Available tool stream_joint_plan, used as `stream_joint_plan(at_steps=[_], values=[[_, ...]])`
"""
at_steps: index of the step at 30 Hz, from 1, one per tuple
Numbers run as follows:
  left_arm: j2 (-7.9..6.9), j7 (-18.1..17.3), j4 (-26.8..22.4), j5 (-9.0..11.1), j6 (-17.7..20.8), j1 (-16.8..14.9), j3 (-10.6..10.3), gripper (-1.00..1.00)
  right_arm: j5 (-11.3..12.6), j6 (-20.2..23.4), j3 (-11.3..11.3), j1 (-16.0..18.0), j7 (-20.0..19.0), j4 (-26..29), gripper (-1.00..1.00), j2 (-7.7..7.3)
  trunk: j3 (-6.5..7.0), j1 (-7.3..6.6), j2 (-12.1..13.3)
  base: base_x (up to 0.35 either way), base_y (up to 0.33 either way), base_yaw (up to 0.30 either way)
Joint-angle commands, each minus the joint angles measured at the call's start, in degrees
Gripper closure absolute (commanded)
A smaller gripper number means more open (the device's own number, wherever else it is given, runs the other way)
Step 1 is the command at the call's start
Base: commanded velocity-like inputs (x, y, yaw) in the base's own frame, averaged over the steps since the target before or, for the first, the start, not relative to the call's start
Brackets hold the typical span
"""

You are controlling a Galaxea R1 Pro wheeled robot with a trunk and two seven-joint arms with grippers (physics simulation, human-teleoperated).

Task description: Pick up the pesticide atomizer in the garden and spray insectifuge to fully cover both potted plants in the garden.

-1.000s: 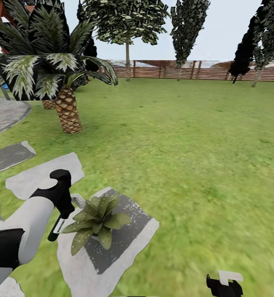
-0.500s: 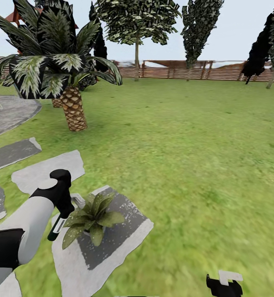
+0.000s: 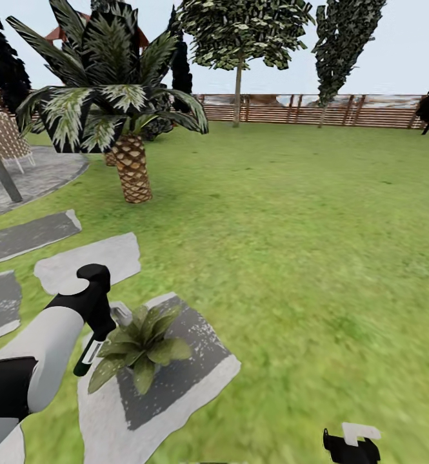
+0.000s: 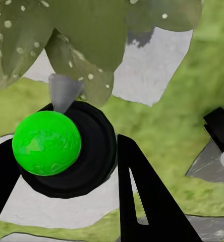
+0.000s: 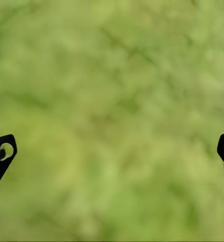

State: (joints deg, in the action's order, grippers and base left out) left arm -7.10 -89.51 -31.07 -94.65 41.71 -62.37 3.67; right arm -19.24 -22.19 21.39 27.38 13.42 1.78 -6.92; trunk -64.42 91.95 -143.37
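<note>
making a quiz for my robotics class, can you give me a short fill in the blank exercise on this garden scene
1. The potted plant stands on a grey stepping ____.
2. The left gripper is shut on the pesticide ____, which it holds beside the plant's leaves.
3. The right gripper hangs open over bare ____.
4. Behind the palm, a brown wooden ____ closes off the lawn.

Missing words: stone; atomizer; grass; fence

The robot's left arm [image 3: 46, 341], white with a black wrist, reaches forward and down, its left claw [image 4: 66, 171] closed around the sprayer [image 4: 66, 151] (black fingers [image 4: 142, 201] pressed to either side of its body). The right claw [image 3: 351, 446] hangs low at the robot's right side, its fingertips [image 5: 1, 154] spread wide apart.
</note>
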Motion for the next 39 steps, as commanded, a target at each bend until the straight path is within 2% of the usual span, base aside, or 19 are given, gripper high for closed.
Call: stream_joint_plan(at_steps=[1,10,12,16,31,39], values=[[0.00,-0.5,0.0,-0.6,0.5,0.0,0.3,1.00,-0.6,-0.2,0.4,0.0,0.2,-0.1,-1.00,-0.01,-0.05,0.00,0.0,0.047,-0.258,0.004],[-0.61,-0.5,-0.1,-0.7,0.5,0.0,0.2,1.00,-0.6,-0.2,0.4,0.0,0.2,0.0,-1.00,0.06,-0.05,0.00,0.0,-0.129,-0.216,0.077],[-1.68,-0.5,0.0,-0.7,0.5,0.1,0.2,1.00,-0.6,-0.1,0.4,0.0,0.2,-0.1,-1.00,0.07,-0.05,0.00,0.0,-0.050,-0.030,0.274],[-2.30,-0.5,0.0,-0.7,0.5,0.2,0.2,1.00,-0.6,-0.1,0.4,0.0,0.2,0.0,-1.00,0.08,-0.05,0.00,0.0,-0.009,-0.006,0.277],[-1.45,-0.5,0.4,-0.7,0.3,-0.3,0.4,1.00,-0.5,-0.1,0.4,0.0,0.2,0.1,-1.00,0.56,-0.58,0.00,0.0,0.000,0.000,0.237],[-1.08,-0.5,0.3,-0.7,0.6,-0.4,0.6,1.00,-0.5,-0.1,0.4,0.0,0.2,0.0,-1.00,0.42,-0.69,0.00,0.0,0.215,-0.060,0.033]])
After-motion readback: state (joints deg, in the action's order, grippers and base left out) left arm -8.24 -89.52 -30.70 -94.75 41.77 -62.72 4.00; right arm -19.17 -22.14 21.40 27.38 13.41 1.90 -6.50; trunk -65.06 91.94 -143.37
